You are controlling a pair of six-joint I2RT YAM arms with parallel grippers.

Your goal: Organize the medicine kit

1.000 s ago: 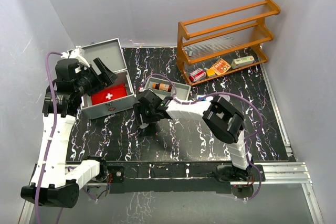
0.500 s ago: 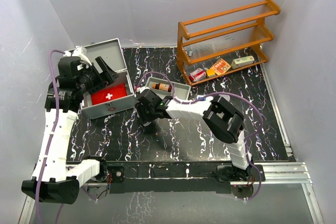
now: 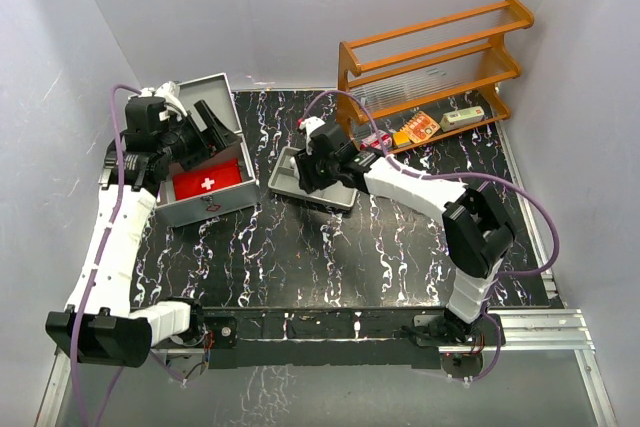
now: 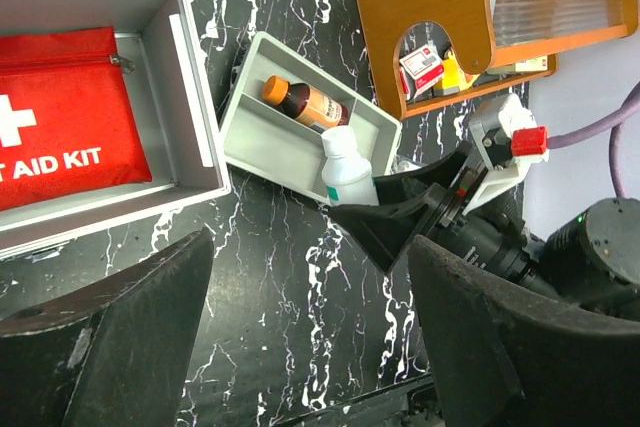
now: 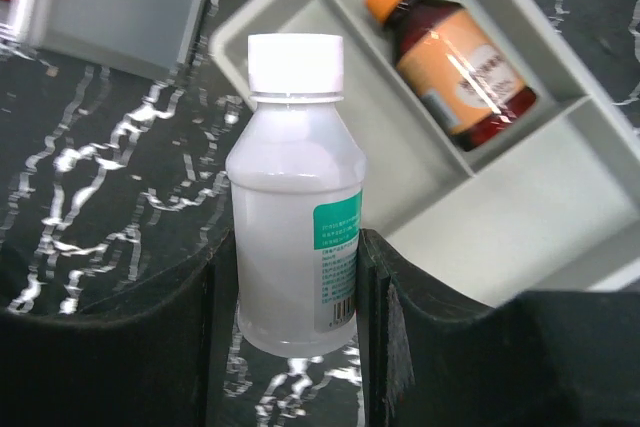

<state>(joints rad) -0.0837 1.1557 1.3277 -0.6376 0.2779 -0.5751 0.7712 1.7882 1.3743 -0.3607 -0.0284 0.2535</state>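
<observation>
The medicine kit [image 3: 210, 209] sits open at the worktop's left rear, lid up, with a red first-aid pouch [image 3: 207, 180] lying inside. The left gripper [image 3: 208, 130] hangs over it, spread wide with nothing in it. Just right of the kit, the right gripper [image 5: 292, 247] is clamped on 1 white bottle [image 5: 295, 177] at the edge of a grey divided tray [image 5: 520, 217], where 1 brown bottle [image 5: 460, 72] lies in a compartment.

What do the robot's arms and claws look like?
The left arm and right arm are white tubes with chunky black joints. A purple cable runs along each. The left claw and right claw each have two wide black fingers. A little red block sits by the right wrist.
</observation>
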